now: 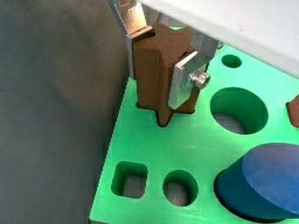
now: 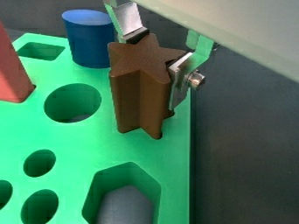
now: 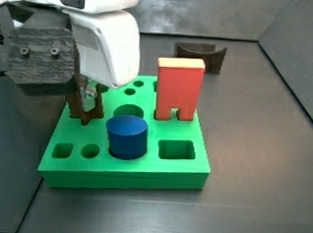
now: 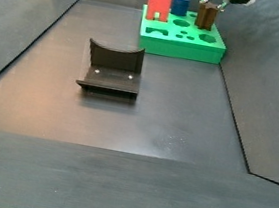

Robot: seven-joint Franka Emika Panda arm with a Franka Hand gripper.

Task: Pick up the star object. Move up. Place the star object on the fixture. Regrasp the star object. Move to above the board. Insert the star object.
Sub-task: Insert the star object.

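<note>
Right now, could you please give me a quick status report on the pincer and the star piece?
Pincer shut on star object, upright over the board edge. Fixture bare. Blue cylinder and red block seated nearby, not blocking.

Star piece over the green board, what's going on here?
The Panda's tool is shut on the star object, holding it upright at one edge of the board. Its lower end sits at the board's top; whether it has entered a hole cannot be told. The red block and the blue cylinder stand in the board. The fixture sits empty on the floor, away from the board.
</note>
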